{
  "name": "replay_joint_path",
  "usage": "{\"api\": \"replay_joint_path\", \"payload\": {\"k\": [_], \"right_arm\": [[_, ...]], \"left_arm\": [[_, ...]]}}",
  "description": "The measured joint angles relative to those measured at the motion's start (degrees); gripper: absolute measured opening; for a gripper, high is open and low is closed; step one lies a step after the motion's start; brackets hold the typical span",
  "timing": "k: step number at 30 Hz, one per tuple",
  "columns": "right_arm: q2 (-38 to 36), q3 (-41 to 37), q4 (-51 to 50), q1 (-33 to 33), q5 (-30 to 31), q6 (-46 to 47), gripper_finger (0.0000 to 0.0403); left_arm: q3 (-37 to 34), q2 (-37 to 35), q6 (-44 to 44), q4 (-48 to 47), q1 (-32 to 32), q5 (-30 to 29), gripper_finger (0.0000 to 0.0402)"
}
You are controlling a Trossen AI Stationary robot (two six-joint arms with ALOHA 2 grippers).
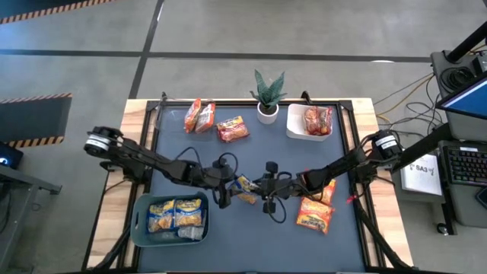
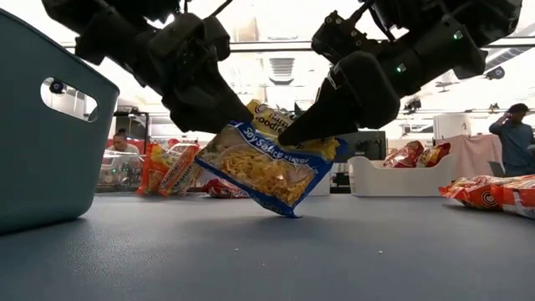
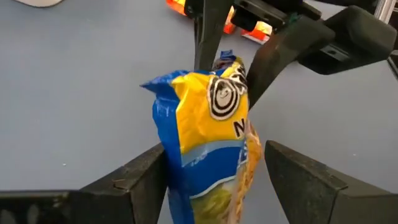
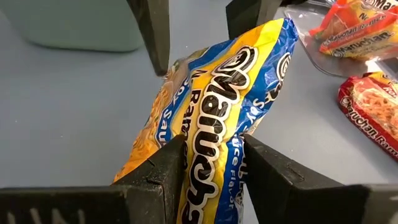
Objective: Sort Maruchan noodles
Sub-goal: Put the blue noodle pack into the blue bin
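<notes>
A yellow-and-blue Maruchan packet (image 1: pixel 245 188) hangs between my two grippers at the table's middle. My right gripper (image 4: pixel 212 140) is shut on it. My left gripper (image 3: pixel 216 149) is open, with a finger on each side of the packet's other end. Two more yellow packets (image 1: pixel 176 213) lie in the grey-blue bin (image 1: pixel 141 228). Two red packets lie in the white tray (image 1: pixel 293 125). Orange packets stand leaning at the far left (image 1: pixel 199 116), (image 1: pixel 232 129) and lie flat near right (image 1: pixel 316 215). My right gripper pinches the packet's right end (image 4: pixel 208 118) between both fingers, coming from the table's right and slanting down. The wrapper is squeezed in there. The packet is tilted, low corner (image 2: pixel 288 211) close over the table. My left gripper has one finger (image 3: pixel 149 180) against the packet's edge; the other (image 3: pixel 298 180) stands just off it.
A small potted plant (image 1: pixel 268 95) stands at the far edge beside the white tray. The bin takes up the near left corner. Bare dark mat (image 1: pixel 251 240) lies near the middle front. People and furniture show in the room beyond.
</notes>
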Motion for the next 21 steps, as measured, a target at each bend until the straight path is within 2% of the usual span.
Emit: {"api": "replay_joint_path", "payload": {"k": [8, 21], "right_arm": [[0.0, 0.0, 0.2, 0.0, 0.1, -1.0, 0.0136], [0.0, 0.0, 0.2, 0.1, 0.1, -1.1, 0.0136]], "left_arm": [[-1.2, 1.6, -0.2, 3.7, 0.0, 0.0, 0.0211], [-1.1, 2.0, -0.2, 3.9, 0.0, 0.0, 0.0076]]}}
